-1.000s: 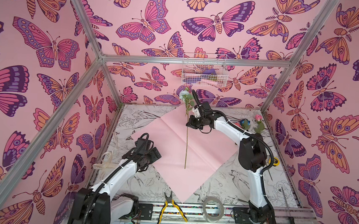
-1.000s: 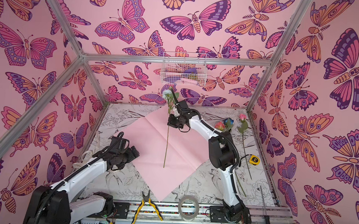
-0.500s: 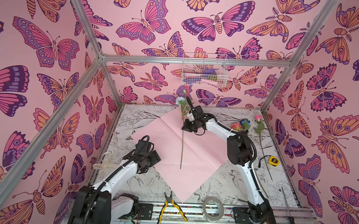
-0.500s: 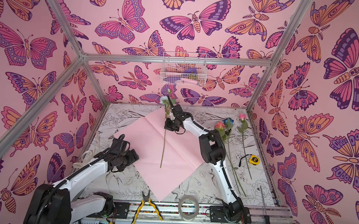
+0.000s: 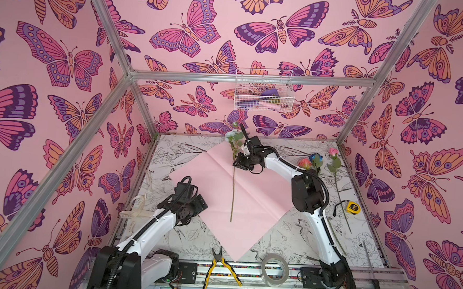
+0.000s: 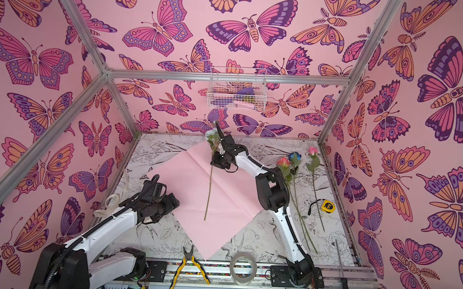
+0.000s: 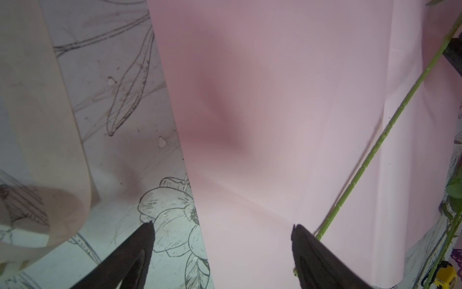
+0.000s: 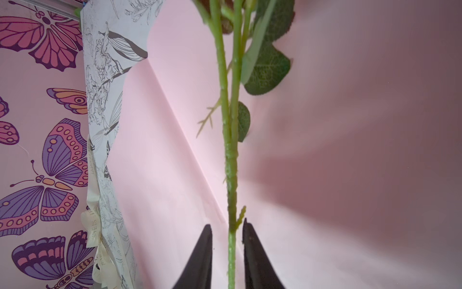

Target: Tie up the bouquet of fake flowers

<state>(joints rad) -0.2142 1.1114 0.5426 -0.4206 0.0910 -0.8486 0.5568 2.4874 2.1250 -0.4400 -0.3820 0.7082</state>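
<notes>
Paper [image 5: 252, 198]: pink sheet, flat on worktop [image 5: 288, 235], set as a diamond, one corner at the far edge, the opposite one at the near edge. Fold creases show.

White rose [image 5: 233, 188]: lies on the paper, stem along the corner-to-corner line. Its head and leaves are at the far corner and its stem end is past the sheet's middle.

Right tool [image 8: 228, 230]: at the stem just below the leaves. In the right wrist view the jaws straddle the stem, released, with a slim gap showing on at least one side. No pinch.

Left tool [image 7: 222, 225]: jaws spread wide, nothing between them. It sits over the paper's near-left edge, one finger [image 7: 140, 240] above bare worktop and the other above the sheet, close to the stem end. Cannot tell whether it touches the paper.

Coral rose [image 5: 304, 163], blue rose [image 5: 316, 157], pink rose [image 5: 333, 152]: off the paper, along the right edge. Heads point to the far edge, and the coral and blue heads are just beside each other.

Ribbon [image 5: 137, 208]: cream, loose, at the left edge.

Near edge: pliers [image 5: 220, 267] and tape roll [image 5: 275, 269]. Tape measure [image 5: 353, 207] sits by the right edge. Wire basket [image 5: 238, 96] hangs on the back wall
</notes>
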